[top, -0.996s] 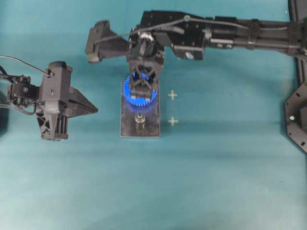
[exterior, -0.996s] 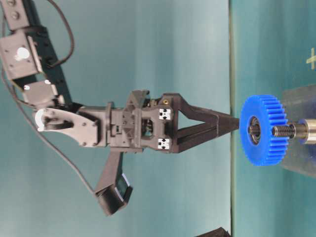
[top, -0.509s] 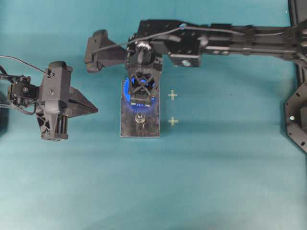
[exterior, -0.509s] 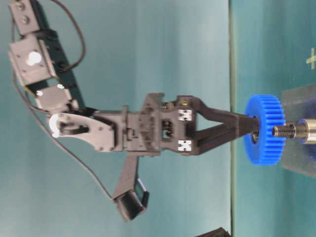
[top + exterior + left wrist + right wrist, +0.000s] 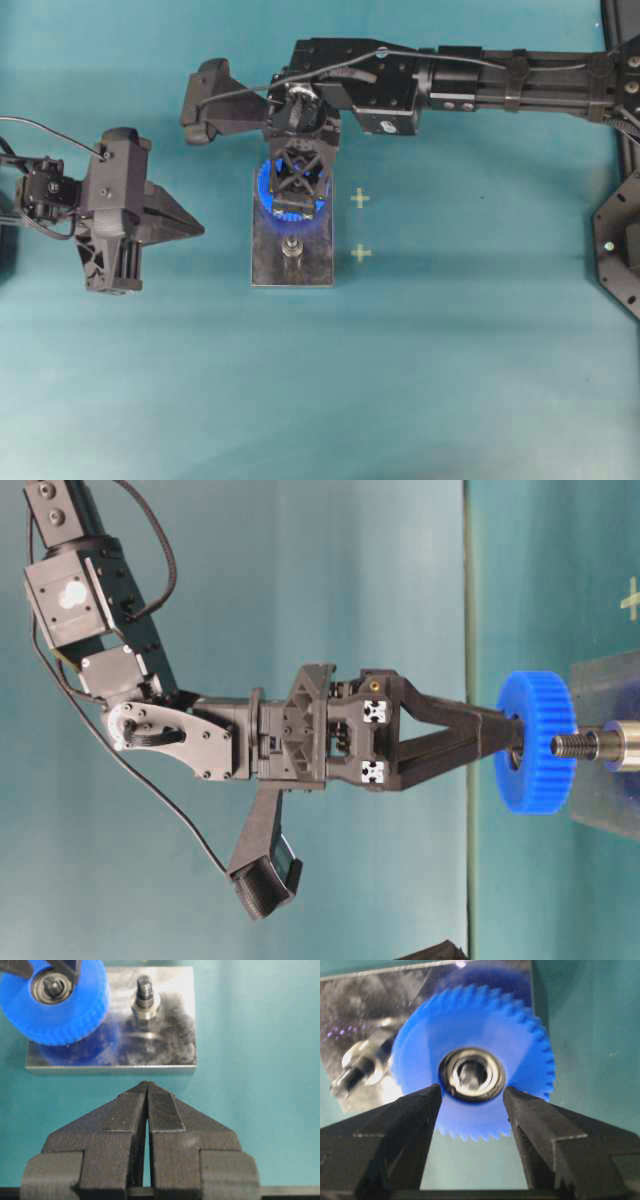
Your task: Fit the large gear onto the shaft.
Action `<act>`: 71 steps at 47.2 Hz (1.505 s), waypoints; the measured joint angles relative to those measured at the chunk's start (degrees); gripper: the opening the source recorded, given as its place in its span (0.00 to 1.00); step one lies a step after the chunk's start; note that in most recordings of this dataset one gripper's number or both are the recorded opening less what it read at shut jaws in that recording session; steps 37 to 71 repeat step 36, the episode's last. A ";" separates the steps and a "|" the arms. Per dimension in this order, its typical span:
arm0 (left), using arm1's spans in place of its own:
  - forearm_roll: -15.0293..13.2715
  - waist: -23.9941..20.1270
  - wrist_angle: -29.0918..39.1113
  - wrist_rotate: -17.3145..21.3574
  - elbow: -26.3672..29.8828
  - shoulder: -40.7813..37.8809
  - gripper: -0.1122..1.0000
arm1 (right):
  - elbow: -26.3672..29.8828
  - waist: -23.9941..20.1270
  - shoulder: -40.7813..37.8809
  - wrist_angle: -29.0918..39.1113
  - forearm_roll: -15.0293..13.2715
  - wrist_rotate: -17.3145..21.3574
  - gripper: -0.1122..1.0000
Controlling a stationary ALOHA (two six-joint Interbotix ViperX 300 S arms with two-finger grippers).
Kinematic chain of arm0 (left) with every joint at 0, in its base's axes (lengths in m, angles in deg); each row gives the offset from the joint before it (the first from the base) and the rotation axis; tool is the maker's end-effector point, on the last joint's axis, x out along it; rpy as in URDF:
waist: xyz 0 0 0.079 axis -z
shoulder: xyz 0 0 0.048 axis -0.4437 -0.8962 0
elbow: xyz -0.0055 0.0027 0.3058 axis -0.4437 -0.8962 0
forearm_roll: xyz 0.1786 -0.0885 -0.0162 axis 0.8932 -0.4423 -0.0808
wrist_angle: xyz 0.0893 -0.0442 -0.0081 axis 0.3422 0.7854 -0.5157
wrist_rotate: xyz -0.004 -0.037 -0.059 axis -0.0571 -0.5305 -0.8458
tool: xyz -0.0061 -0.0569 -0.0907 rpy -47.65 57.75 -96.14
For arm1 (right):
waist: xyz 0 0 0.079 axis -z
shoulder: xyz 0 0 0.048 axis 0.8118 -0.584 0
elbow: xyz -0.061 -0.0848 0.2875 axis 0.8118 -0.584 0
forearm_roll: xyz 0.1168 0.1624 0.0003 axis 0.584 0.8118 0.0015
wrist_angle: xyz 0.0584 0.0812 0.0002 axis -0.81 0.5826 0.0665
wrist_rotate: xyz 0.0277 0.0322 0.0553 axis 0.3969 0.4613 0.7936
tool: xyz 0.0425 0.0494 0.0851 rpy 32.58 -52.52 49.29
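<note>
One blue gear [image 5: 470, 1060] sits between the right gripper's [image 5: 471, 1095] spread fingers, over one of two pegs [image 5: 145, 997]; the left gripper [image 5: 147, 1091] is pressed together.

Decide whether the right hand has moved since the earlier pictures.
Yes. In the table-level view the right hand has advanced rightward toward the grey plate, pressing against the blue gear.
</note>
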 measured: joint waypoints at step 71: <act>0.00 0.09 -2.29 0.00 -0.70 -0.09 0.10 | -24.35 0.26 25.05 -18.28 -0.18 0.09 0.70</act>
